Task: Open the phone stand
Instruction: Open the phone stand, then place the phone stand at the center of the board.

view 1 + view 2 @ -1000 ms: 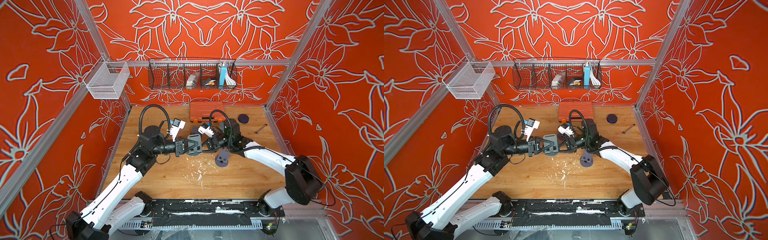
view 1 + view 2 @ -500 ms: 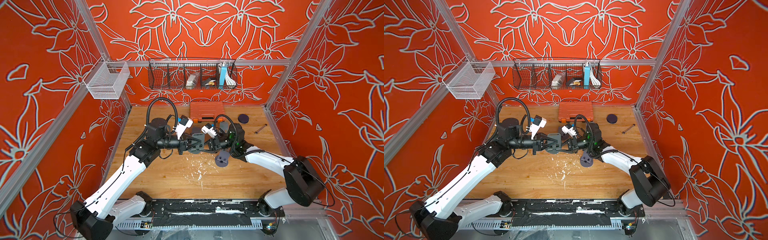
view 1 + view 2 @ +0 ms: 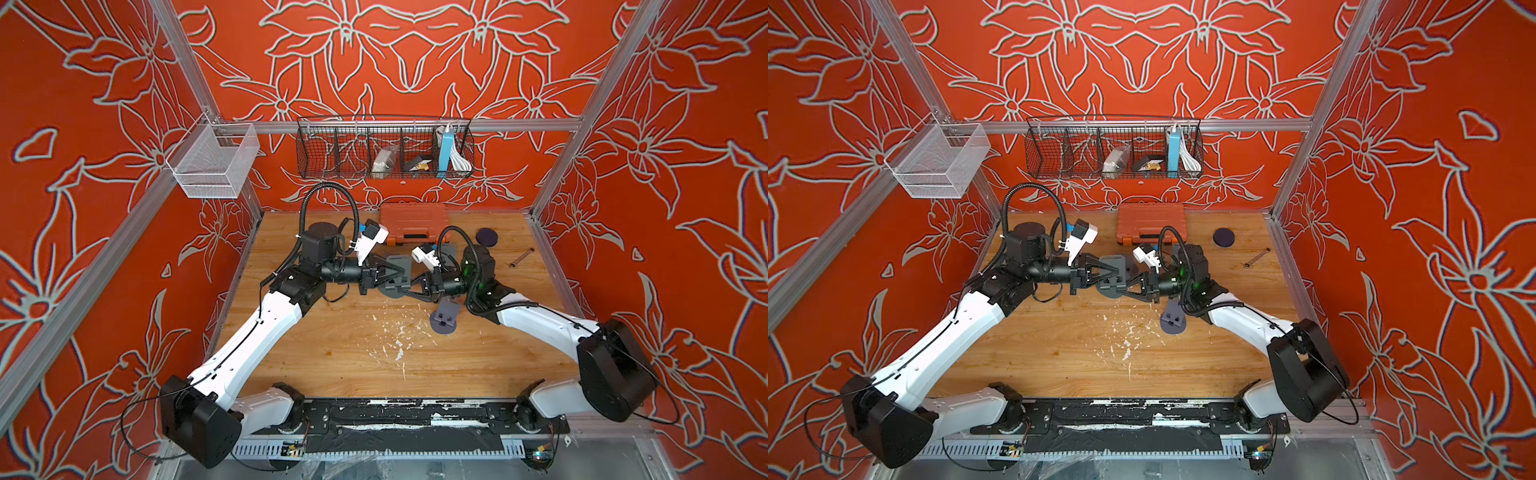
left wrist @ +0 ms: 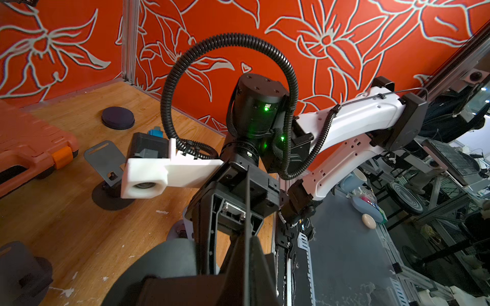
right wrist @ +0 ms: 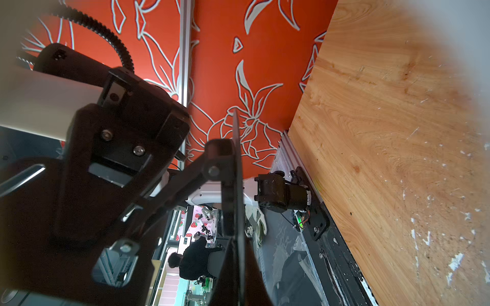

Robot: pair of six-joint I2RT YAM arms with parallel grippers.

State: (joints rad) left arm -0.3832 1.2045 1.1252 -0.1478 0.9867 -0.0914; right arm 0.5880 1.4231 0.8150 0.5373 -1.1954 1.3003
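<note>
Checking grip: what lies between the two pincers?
The dark grey round-based phone stand, clamped by the left pincer and the right pincer, in both top views.

One phone stand [image 3: 394, 262] is held: dark grey, made up of a round base disc, a hinged arm and a flat plate with a slot near one edge. In both top views the phone stand [image 3: 1111, 262] is found about the middle of the scene, at mid-depth, and appears to be raised off the wooden table [image 3: 374, 357]. It is gripped from the left by the left gripper [image 3: 399, 272] and from the right by the right gripper [image 3: 410, 286], each clamped on it. In the right wrist view the phone stand [image 5: 235, 185] is seen with its plate edge-on and the arm set at an angle to the plate at the hinge. How far it is opened cannot be determined.
</note>
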